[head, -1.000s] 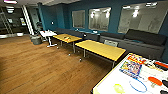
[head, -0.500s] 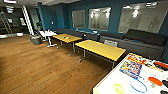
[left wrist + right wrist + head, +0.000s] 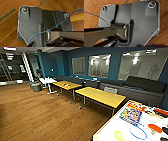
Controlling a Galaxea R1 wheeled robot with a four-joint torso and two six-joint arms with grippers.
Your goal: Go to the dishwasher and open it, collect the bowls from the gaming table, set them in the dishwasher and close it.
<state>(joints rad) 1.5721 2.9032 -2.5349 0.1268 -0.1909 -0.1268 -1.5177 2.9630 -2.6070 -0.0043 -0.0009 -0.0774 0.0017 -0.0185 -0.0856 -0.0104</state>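
Note:
The gaming table [image 3: 112, 129] is the white-topped table at the lower right of the head view, with a colourful board-game box [image 3: 133, 112] lying on it. Near its front end sits a small pale yellow-green bowl [image 3: 119, 135], and beside that a round blue-rimmed thing [image 3: 138, 132]. The dishwasher is out of view. Both wrist views look down on wooden floor past the robot's dark plate, with a thin blue cable crossing it.
Two yellow-topped tables [image 3: 101, 97] [image 3: 67, 85] stand in a row ahead, with a small white table [image 3: 47, 80] beyond them. A long dark sofa [image 3: 140, 88] runs along the blue wall. Red paddles [image 3: 155, 127] lie on the white top. Open wooden floor [image 3: 37, 114] spreads to the left.

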